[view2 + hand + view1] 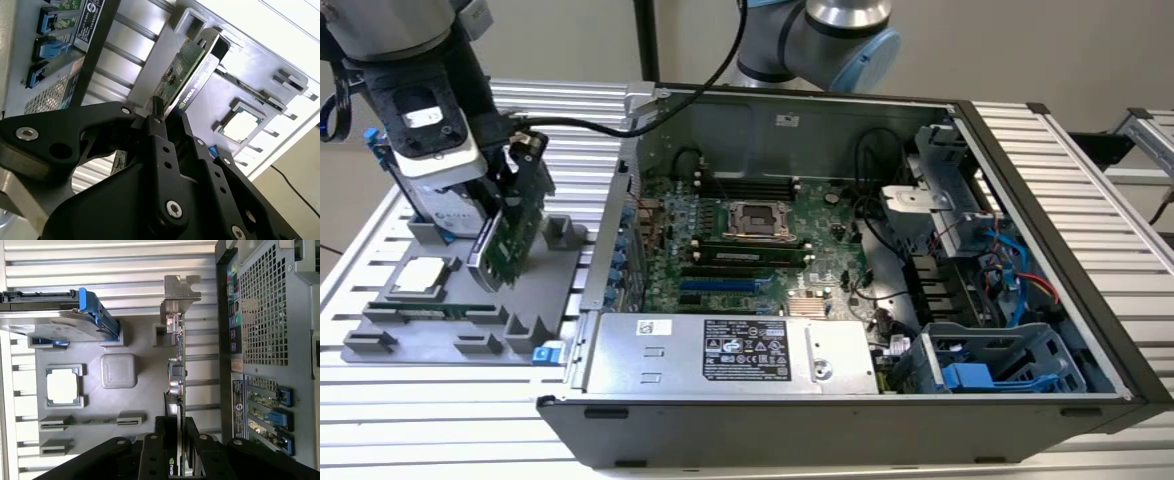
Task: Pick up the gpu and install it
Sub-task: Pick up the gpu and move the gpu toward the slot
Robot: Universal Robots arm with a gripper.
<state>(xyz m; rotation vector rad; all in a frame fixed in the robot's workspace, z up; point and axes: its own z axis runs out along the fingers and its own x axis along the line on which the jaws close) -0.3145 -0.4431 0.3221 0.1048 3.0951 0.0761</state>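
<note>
My gripper [507,185] is shut on the gpu [504,235], a green card with a black shroud that stands on edge and slightly tilted. It is over the grey parts tray [540,295] at the exterior view's left. In the first wrist view the gpu [178,365] appears edge-on, its silver end bracket [180,292] at the far end, and the black fingers [161,440] clamp it from both sides. The second wrist view also has the gpu [187,70] running away from the closed fingers [156,132]. Whether the card's lower edge touches the tray cannot be told.
The open computer case [1047,250] lies at the exterior view's right with its motherboard [747,230] exposed and a power supply [720,352] along the near side. On the tray sit a silver hard drive with blue rails [60,322], a processor [63,386] and a RAM stick [434,311].
</note>
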